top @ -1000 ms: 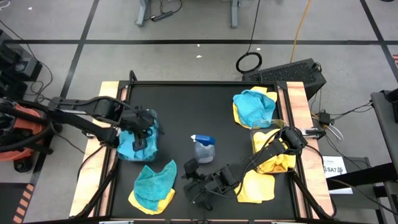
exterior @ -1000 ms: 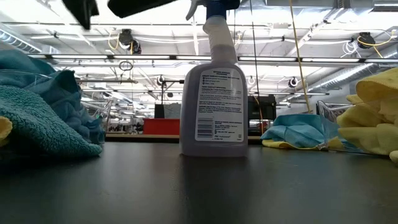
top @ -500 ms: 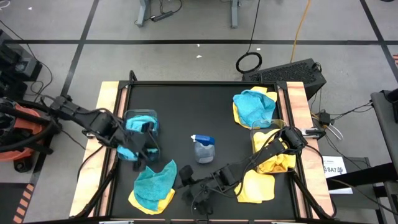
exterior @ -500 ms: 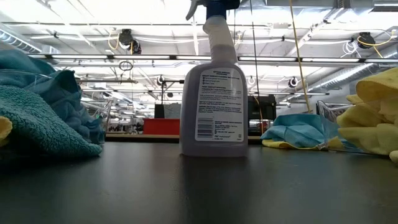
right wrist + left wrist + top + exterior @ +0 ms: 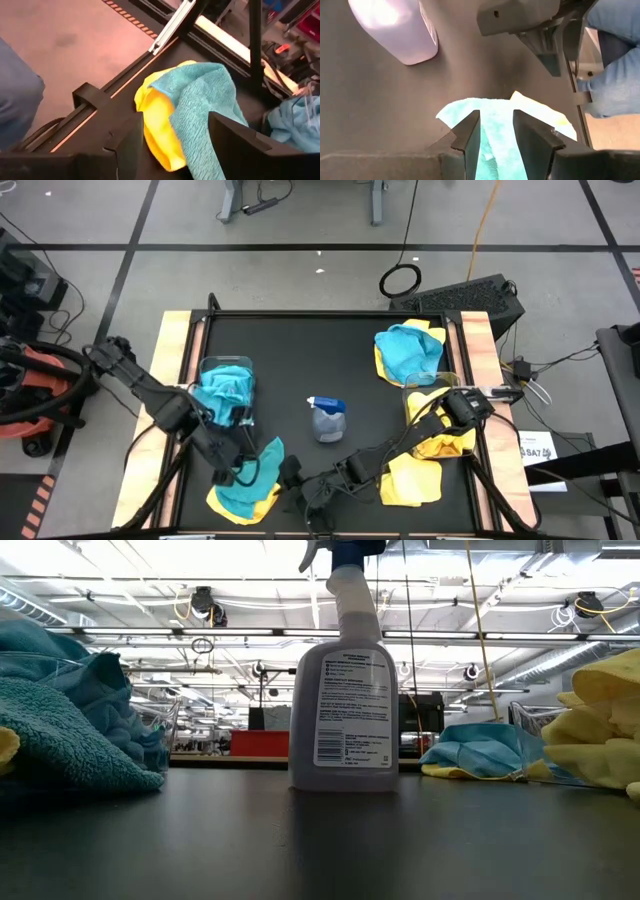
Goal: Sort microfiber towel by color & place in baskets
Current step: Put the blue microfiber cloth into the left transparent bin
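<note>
Both grippers converge on the towel pile at the lower left of the high view, where a teal towel (image 5: 243, 475) lies on top of a yellow towel (image 5: 262, 500). The left gripper (image 5: 236, 470) hovers directly over the teal cloth with its fingers (image 5: 467, 135) spread a little apart and holding nothing; the right gripper (image 5: 291, 476) sits just beside the pile's right edge, its fingers wide apart and likewise empty.

The risk is twofold. The two cloths overlap, so a deep pinch may lift yellow along with teal and spoil the sort. The two grippers are also close together over one pile, so a careless reach could knock them into each other.

The count: two clear baskets, the left basket (image 5: 203, 366) holding teal cloth and the right basket (image 5: 410, 402) holding yellow. Three loose piles remain, one at upper right with teal towel (image 5: 408, 352) over yellow, one yellow towel (image 5: 412, 480) at lower right, and the contested pair. One spray bottle (image 5: 327, 419) stands mid-table.
</note>
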